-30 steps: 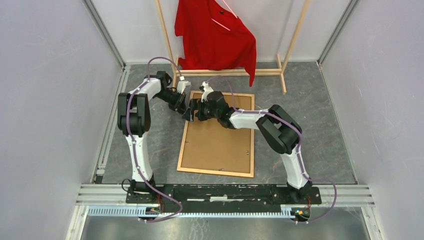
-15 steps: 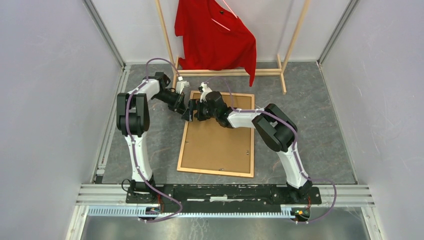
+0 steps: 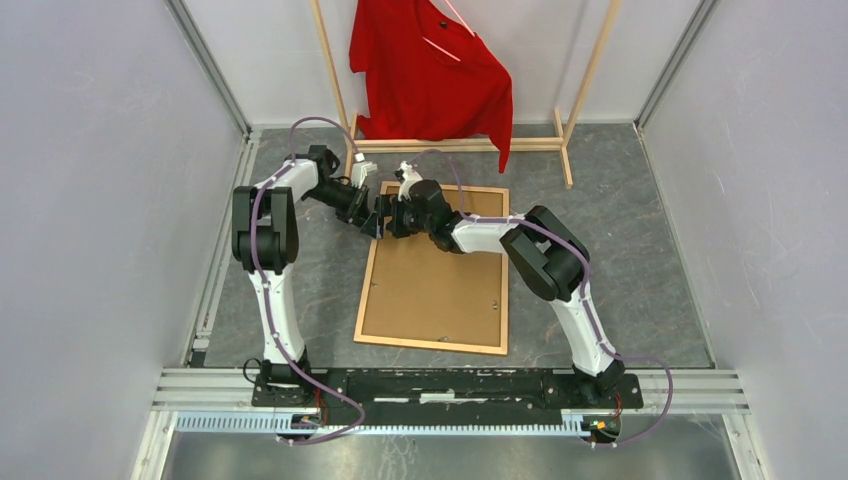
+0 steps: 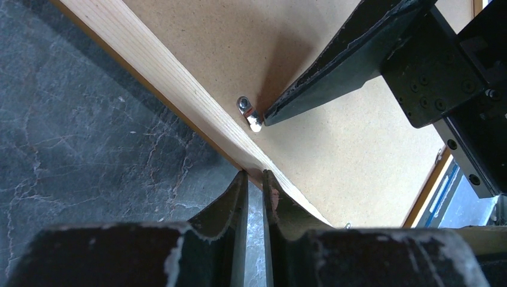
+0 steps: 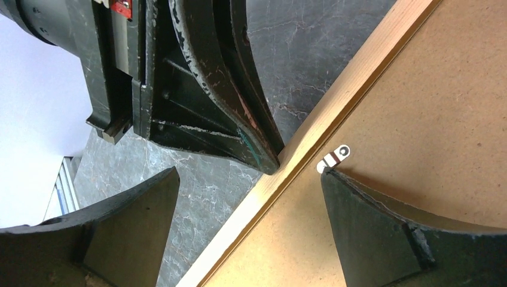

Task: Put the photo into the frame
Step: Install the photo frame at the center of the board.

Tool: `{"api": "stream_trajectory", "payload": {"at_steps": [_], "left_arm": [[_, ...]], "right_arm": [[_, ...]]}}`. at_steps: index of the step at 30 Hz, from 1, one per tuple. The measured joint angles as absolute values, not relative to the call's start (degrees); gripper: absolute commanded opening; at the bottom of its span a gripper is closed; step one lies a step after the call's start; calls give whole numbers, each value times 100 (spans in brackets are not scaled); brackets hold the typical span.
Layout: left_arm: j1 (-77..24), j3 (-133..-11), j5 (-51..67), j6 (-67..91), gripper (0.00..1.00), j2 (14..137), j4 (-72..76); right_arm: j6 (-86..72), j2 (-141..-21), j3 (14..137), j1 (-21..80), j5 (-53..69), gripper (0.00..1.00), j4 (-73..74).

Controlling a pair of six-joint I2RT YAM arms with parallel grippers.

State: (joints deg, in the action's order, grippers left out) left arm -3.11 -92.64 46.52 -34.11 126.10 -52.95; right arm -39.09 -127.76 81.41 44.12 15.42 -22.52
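1. Shows frame (image 3: 365, 290) flat and back-up on grey table (image 3: 620, 230), mid-workspace betw. both arms, brown backing board (image 3: 435, 290) set inside.
2. Catches L gripper (image 4: 254, 174) pinched nearly closed, nothing betw. fingers, tips against outer edge of frame's left rail, near far corner.
3. Finds R gripper (image 5: 250, 172) spread wide across same rail: one fingertip on board right by small metal clip (image 5: 335, 156), other over table.
4. Places red shirt (image 3: 430, 70) on pale wood rack (image 3: 455, 145) at far wall, just beyond frame.
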Motion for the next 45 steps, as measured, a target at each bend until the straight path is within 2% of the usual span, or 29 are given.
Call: {"api": "stream_trajectory", "payload": {"at_steps": [28, 37, 45], "left_arm": [[-307, -9216, 4659, -3411, 18, 12584, -5236], [-307, -9174, 4657, -3413, 18, 12556, -5210], [-307, -9161, 4654, -3411, 18, 12545, -5207]], "right_arm": [[-3916, -13089, 8545, 4383, 1684, 97, -2296], [-3916, -12372, 7566, 4313, 1741, 98, -2724], [-3966, -12243, 7496, 4270, 1758, 98, -2991]]}}
